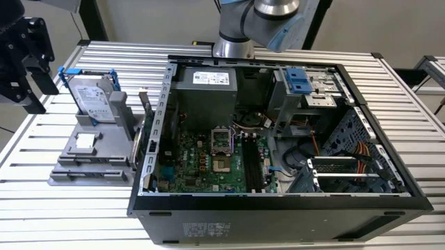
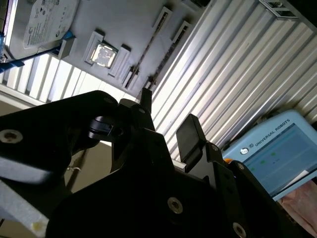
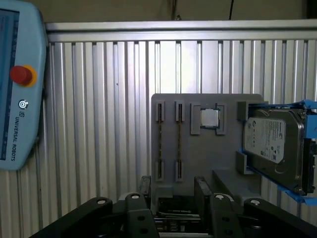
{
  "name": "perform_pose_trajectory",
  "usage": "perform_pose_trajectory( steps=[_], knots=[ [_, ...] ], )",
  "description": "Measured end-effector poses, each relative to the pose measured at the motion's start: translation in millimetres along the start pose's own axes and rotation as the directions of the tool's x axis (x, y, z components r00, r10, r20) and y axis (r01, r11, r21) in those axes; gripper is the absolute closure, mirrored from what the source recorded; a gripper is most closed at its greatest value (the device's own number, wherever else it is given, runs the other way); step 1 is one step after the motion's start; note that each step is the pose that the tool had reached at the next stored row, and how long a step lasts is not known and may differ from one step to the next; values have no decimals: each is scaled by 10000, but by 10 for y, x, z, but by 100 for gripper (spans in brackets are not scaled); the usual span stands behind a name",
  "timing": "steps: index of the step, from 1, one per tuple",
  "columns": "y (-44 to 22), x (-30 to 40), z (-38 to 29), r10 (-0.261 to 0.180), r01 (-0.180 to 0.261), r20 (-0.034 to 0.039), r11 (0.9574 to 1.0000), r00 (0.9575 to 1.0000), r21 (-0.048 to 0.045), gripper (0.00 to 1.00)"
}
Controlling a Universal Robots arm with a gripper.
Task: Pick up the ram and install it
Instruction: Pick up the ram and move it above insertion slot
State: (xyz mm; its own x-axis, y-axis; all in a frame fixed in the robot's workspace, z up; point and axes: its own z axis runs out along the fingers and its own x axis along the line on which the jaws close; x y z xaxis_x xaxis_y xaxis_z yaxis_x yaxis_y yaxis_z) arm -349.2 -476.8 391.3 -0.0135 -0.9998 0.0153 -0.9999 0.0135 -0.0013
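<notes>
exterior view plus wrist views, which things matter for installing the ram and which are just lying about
For the job: ram, thin, on edge in the gray holder; gripper, open and empty; computer case, open, with its motherboard.
Just lying about: hard drive in its blue frame; processor chip on the same holder; teach pendant on the table.

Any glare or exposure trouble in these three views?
Second wrist view: table slats glare hard, gripper is a near-black silhouette, chip on the grey holder flares. First wrist view: even light, gripper dark. Exterior view: even light, computer case interior shadowed.
</notes>
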Motion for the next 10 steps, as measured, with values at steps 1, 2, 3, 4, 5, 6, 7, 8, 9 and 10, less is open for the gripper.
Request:
perform_pose_trajectory(
  steps=[1, 2, 3, 4, 5, 6, 7, 8, 9, 10],
  knots=[
    [0, 0, 0, -89, 89, 0, 10000, 10000, 2, 0],
    [0, 0, 0, -182, 182, 0, 9998, 9998, 3, 0],
    [0, 0, 0, -271, 271, 0, 9996, 9996, 4, 0],
    [0, 0, 0, -343, 343, 0, 9994, 9994, 5, 0],
    [0, 0, 0, -355, 355, 0, 9994, 9994, 5, 0],
    [0, 0, 0, -356, 356, 0, 9994, 9994, 5, 0],
    [0, 0, 0, -356, 356, 0, 9994, 9994, 6, 0],
    [0, 0, 0, -357, 357, 0, 9994, 9994, 5, 0],
    [0, 0, 0, -357, 357, -1, 9994, 9994, 5, 0],
    [0, 0, 1, -357, 357, -2, 9994, 9994, 4, 0]
  ],
)
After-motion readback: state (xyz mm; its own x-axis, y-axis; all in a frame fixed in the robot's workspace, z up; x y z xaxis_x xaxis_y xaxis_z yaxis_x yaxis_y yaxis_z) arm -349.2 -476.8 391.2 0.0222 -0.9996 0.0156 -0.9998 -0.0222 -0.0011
